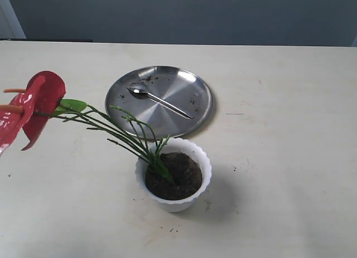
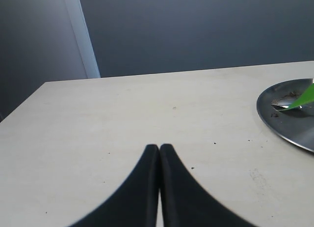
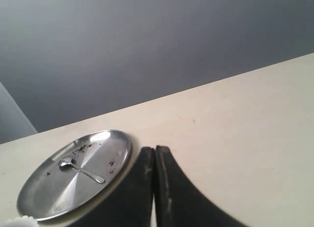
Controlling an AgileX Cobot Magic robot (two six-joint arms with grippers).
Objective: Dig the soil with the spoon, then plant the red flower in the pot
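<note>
The white scalloped pot (image 1: 192, 199) stands near the table's front centre, filled with dark soil (image 1: 181, 177). The red flower (image 1: 33, 110) has its stems stuck in the soil and leans far left, its blooms hanging beyond the pot near the left edge. The silver spoon (image 1: 159, 100) lies on the round steel plate (image 1: 198, 88) behind the pot; the right wrist view also shows the spoon (image 3: 81, 170). Neither arm appears in the exterior view. My left gripper (image 2: 159, 147) is shut and empty above bare table. My right gripper (image 3: 155, 149) is shut and empty beside the plate (image 3: 105, 141).
Soil crumbs speckle the plate and the table around the pot. A green leaf tip (image 2: 304, 97) pokes into the left wrist view over the plate (image 2: 289, 126). A dark wall runs behind the table's far edge.
</note>
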